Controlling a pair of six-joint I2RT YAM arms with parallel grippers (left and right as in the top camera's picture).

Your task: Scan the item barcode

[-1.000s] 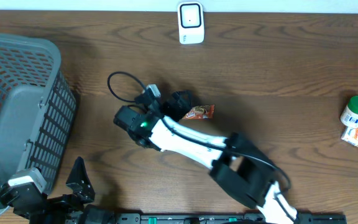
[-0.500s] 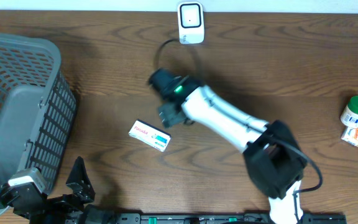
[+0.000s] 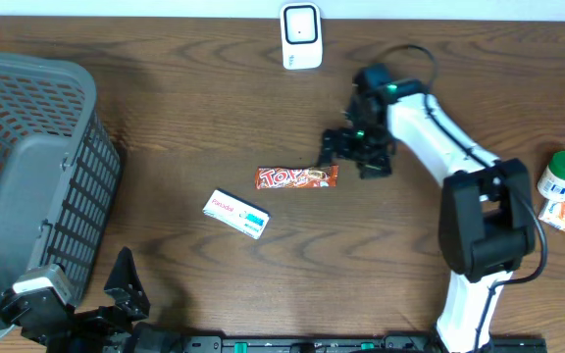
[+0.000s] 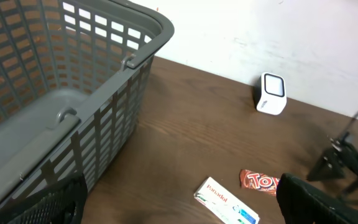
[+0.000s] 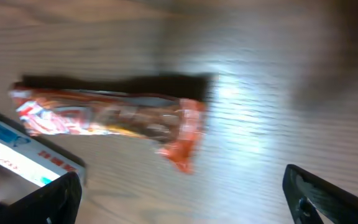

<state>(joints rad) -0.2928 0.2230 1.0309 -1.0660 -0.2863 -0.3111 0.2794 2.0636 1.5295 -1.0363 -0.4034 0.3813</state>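
An orange candy bar (image 3: 296,177) lies flat on the wooden table, with a white Panadol box (image 3: 236,213) to its lower left. The white barcode scanner (image 3: 300,36) stands at the far edge. My right gripper (image 3: 353,155) hovers just right of the candy bar, open and holding nothing. Its wrist view is blurred and shows the candy bar (image 5: 104,115) and a corner of the box (image 5: 23,152) ahead of the open right gripper (image 5: 182,205). My left gripper (image 4: 179,211) rests open at the near left, facing the box (image 4: 227,201), candy bar (image 4: 260,182) and scanner (image 4: 271,94).
A large grey basket (image 3: 27,167) fills the left side of the table. At the right edge stand a green-lidded bottle (image 3: 563,175) and a small orange packet (image 3: 563,217). The right arm (image 3: 430,127) stretches across the right middle.
The right arm has swung from the left middle of the table to the right. That uncovered the Panadol box and the whole candy bar. The left arm has not moved.
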